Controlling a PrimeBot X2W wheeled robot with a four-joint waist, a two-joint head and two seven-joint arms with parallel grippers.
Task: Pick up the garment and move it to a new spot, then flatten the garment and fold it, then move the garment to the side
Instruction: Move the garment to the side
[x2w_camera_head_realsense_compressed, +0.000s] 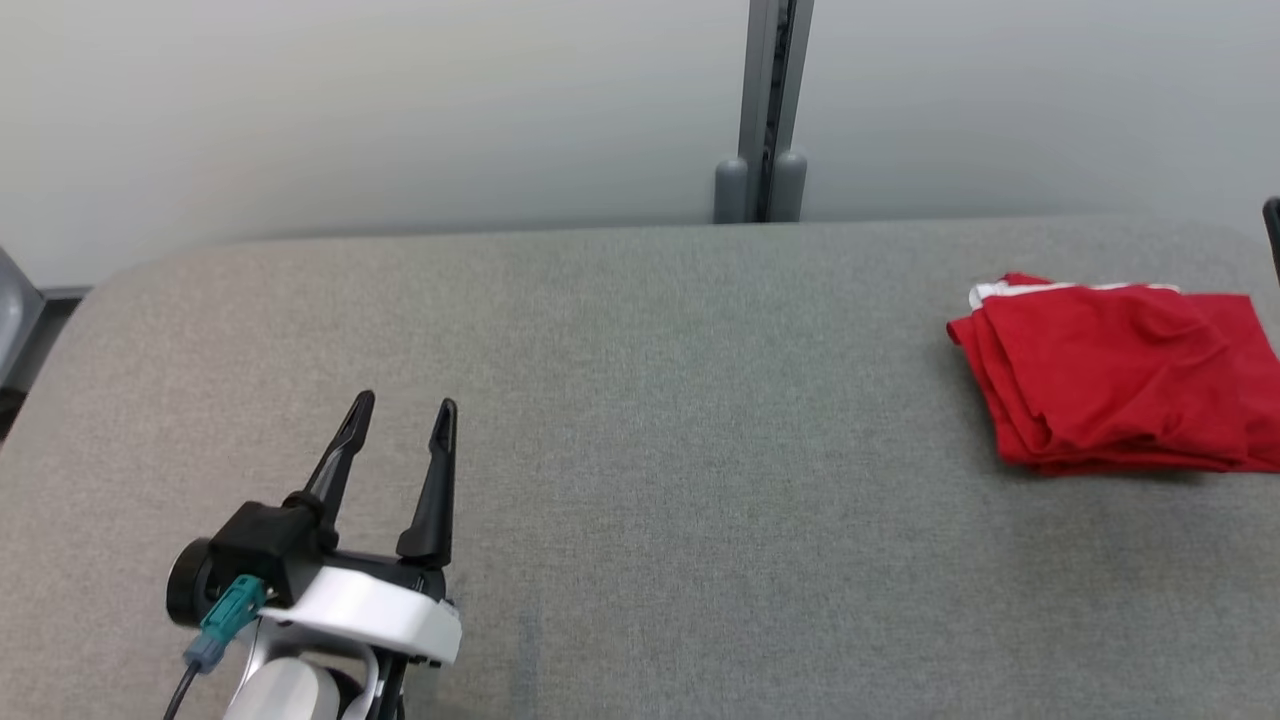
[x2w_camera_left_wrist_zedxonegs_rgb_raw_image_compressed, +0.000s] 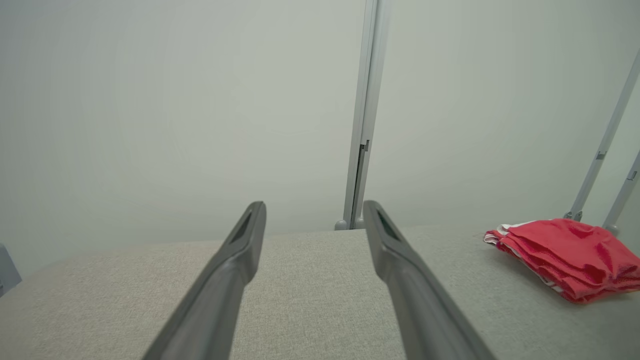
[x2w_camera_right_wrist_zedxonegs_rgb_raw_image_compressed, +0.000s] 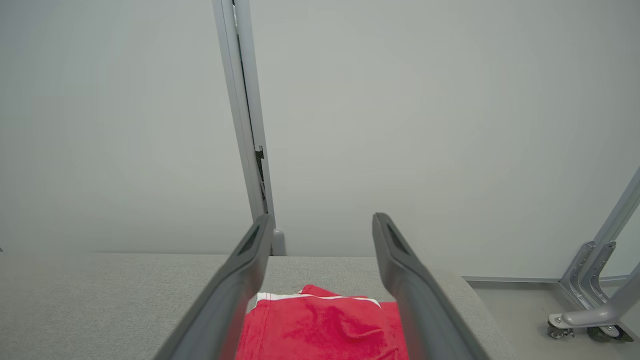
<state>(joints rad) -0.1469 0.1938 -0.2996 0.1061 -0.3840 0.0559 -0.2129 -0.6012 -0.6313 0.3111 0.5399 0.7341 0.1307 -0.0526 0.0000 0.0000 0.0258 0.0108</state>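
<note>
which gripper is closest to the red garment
The right gripper: the red garment lies right before it, while the left gripper sits far across the table.

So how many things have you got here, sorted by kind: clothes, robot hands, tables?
Red folded garment: 1
Robot hands: 2, the left hand and the right hand, both open
Grey fabric-covered table: 1
Total: 4
</note>
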